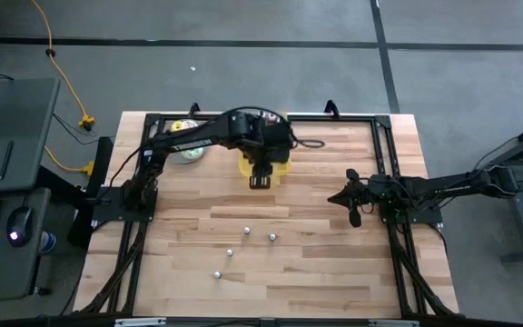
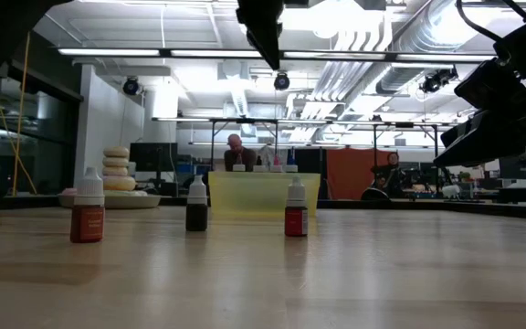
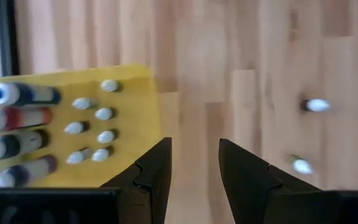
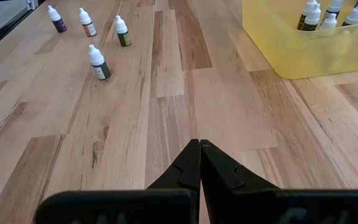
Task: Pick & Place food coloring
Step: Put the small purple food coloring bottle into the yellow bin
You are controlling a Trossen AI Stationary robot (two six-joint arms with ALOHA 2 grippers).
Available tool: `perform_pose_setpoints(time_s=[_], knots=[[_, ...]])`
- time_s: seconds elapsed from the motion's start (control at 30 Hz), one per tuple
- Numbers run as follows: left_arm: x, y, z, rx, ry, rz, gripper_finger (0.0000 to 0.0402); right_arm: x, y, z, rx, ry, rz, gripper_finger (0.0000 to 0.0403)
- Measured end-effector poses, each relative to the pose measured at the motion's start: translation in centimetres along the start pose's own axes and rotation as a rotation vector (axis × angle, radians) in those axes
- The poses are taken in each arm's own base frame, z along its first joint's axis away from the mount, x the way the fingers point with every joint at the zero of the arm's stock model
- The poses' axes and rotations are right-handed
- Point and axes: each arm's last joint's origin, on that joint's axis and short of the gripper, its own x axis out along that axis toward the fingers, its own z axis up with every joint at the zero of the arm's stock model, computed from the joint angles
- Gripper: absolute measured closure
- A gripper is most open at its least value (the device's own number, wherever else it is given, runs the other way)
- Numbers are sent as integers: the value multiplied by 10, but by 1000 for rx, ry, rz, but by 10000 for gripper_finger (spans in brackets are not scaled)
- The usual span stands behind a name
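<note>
Left claw (image 3: 194, 163) hangs spread and empty over the tray (image 1: 266, 166) edge. Most bottles (image 3: 89, 129) already stand inside. Four bottles (image 4: 98, 63) remain loose on the table (image 1: 334, 272). Right claw (image 4: 199, 163), pressed together, waits at the right side. Judged largely done.

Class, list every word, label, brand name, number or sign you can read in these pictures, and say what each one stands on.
None can be read.
The food coloring bottles on the table carry labels, but the print is too small to read.
The bottles in the yellow tray show no legible text.
The left gripper and right gripper bear no visible markings.
</note>
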Motion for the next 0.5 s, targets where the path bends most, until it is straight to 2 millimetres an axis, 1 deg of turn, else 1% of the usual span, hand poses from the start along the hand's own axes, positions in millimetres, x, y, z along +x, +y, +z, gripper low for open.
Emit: perform_pose_setpoints(time_s=[0.13, 0.3, 0.5], knots=[[-1, -17, 3, 21, -7, -34, 275, 0, 0, 0, 0, 0, 0, 402], [-2, -38, 5, 2, -7, -54, 275, 0, 0, 0, 0, 1, 0, 402], [7, -63, 3, -32, 40, -77, 275, 0, 0, 0, 0, 0, 0, 402]])
